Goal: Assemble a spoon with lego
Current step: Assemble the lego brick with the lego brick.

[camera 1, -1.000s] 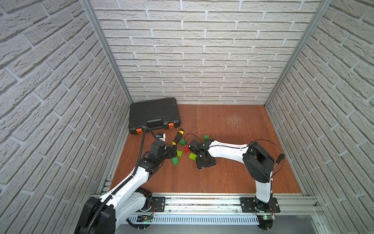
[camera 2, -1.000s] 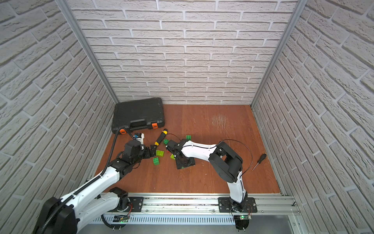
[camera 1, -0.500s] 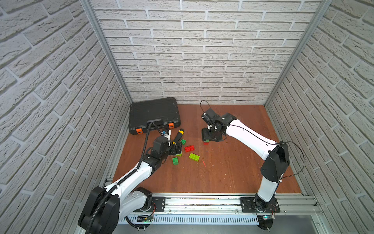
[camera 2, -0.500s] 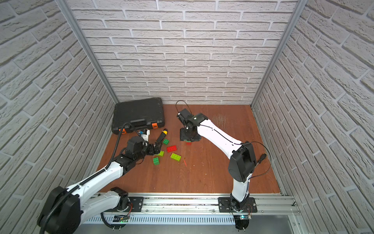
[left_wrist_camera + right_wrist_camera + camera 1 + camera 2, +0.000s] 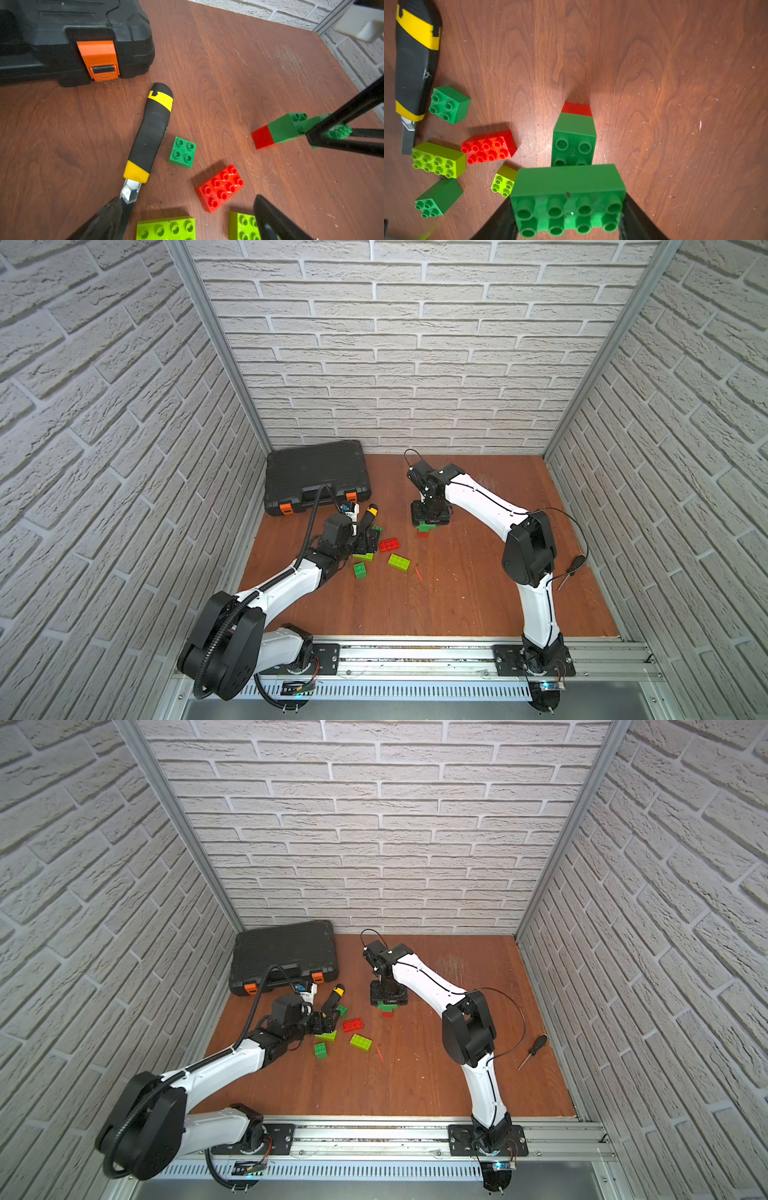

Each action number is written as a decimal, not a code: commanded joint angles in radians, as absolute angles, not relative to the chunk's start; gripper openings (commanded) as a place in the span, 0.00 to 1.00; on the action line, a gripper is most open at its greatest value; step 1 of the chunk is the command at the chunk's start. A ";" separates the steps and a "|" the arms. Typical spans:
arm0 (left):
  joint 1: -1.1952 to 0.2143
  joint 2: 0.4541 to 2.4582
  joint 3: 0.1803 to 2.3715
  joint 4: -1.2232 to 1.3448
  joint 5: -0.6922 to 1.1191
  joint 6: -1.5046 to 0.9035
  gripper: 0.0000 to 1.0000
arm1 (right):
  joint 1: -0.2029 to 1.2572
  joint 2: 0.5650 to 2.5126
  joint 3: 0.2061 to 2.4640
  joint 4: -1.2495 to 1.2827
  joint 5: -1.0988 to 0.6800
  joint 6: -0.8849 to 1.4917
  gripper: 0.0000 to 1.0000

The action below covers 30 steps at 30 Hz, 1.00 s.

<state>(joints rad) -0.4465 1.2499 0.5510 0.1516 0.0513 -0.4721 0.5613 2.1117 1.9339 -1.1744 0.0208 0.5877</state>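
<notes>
My right gripper (image 5: 568,216) is shut on a dark green oblong brick (image 5: 568,199), studs facing its camera. The brick hangs over part of a dark green square brick (image 5: 574,137) that stands on a red brick (image 5: 577,109); whether they are joined I cannot tell. In both top views this stack (image 5: 424,527) (image 5: 387,1009) stands at mid-table under the right gripper (image 5: 430,518). Loose lego lie to its left: a red oblong (image 5: 389,544), a lime oblong (image 5: 399,562), a dark green brick (image 5: 360,570). My left gripper (image 5: 187,224) stands open over a lime brick (image 5: 166,228).
A yellow-black utility knife (image 5: 149,133) lies beside a green square brick (image 5: 182,151), its blade by one left finger. A black toolbox (image 5: 316,475) with orange latches fills the back left corner. A screwdriver (image 5: 571,570) lies near the right wall.
A second ago my right gripper was low among the loose bricks; it has since swung back to the stack and is still moving there. The left gripper has barely shifted.
</notes>
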 commanded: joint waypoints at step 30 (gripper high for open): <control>-0.415 1.280 0.565 0.227 0.066 -0.445 0.98 | 0.540 2.219 2.039 -1.247 0.035 0.596 0.52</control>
<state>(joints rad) -0.4236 1.2766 0.5529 0.1871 0.0658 -0.4641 0.5449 2.1902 2.0235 -1.2171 0.0322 0.5877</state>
